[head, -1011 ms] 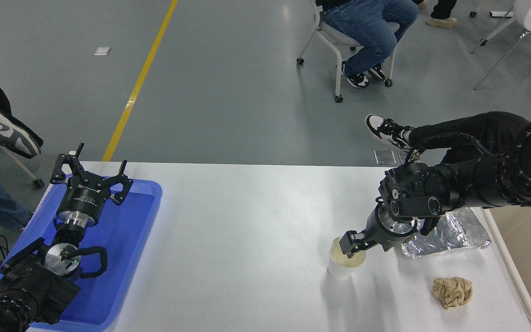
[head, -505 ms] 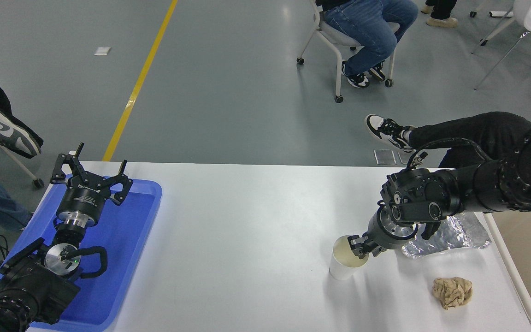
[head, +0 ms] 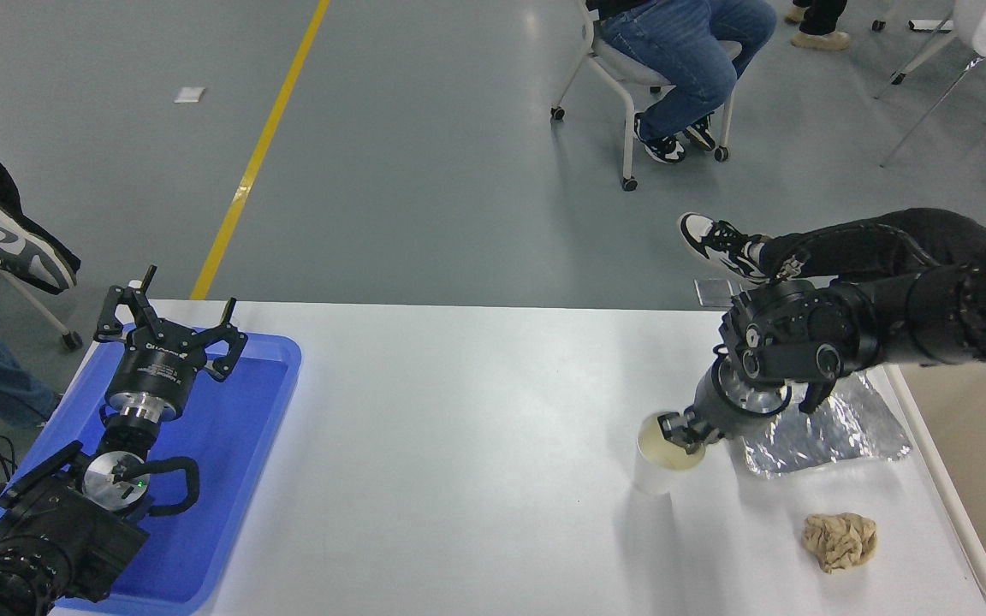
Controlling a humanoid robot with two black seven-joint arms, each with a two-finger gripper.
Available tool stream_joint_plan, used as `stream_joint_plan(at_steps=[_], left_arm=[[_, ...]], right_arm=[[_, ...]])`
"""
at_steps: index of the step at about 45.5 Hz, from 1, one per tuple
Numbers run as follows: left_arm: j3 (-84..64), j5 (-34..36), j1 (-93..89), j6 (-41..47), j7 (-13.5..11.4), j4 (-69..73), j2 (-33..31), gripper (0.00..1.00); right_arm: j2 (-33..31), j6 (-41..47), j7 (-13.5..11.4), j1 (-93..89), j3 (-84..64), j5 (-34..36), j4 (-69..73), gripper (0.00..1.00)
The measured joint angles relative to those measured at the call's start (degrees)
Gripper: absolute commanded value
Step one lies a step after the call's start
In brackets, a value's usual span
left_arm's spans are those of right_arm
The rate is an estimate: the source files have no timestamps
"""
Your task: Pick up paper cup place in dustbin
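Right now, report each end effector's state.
Left end effector: open, empty, parked over the blue tray.
Right end effector: shut on the paper cup rim.

A robotics lab or testing hall, not a home. A wide grey painted floor (head: 424, 171) fills the upper frame, crossed at upper left by a yellow marking line (head: 258, 154). Top centre, a seated person in blue jeans (head: 681, 51) occupies a white wheeled office chair (head: 621, 103); a plain white worktable (head: 459, 445) spans the lower frame.
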Motion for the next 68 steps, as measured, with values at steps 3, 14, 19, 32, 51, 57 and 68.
stream_joint_plan(at_steps=[3, 14, 19, 32, 51, 57, 68], left_arm=[[0.0, 0.0, 0.0, 0.0, 0.0, 0.0, 0.0, 1.0], [0.0, 0.0, 0.0, 0.0, 0.0, -0.1, 0.0, 1.0], [0.0, 0.0, 0.1, 0.0, 0.1, -0.1, 0.0, 1.0], [0.0, 0.0, 0.1, 0.0, 0.1, -0.1, 0.1, 1.0], [0.0, 0.0, 0.1, 0.0, 0.1, -0.1, 0.1, 1.0], [0.0, 0.0, 0.1, 0.0, 0.1, -0.1, 0.1, 1.0], [0.0, 0.0, 0.1, 0.0, 0.0, -0.1, 0.0, 1.0]], right_arm=[[-0.9, 1.2, 0.0, 2.8, -0.8, 0.2, 1.7, 0.0], [-3.4, 5.9, 0.0, 18.2, -4.8, 3.7, 9.7, 0.0], [-4.0, 7.8, 0.0, 25.6, -6.7, 5.5, 13.7, 0.0], [-4.5, 11.7, -0.2, 37.9, -10.2, 7.9, 18.9, 0.0], [-4.6, 13.2, -0.5, 43.2, -12.7, 8.5, 20.7, 0.0], [-4.7, 13.4, -0.5, 43.5, -13.3, 8.4, 20.7, 0.0], [-6.5, 13.6, -0.5, 42.9, -16.0, 6.2, 19.7, 0.0]])
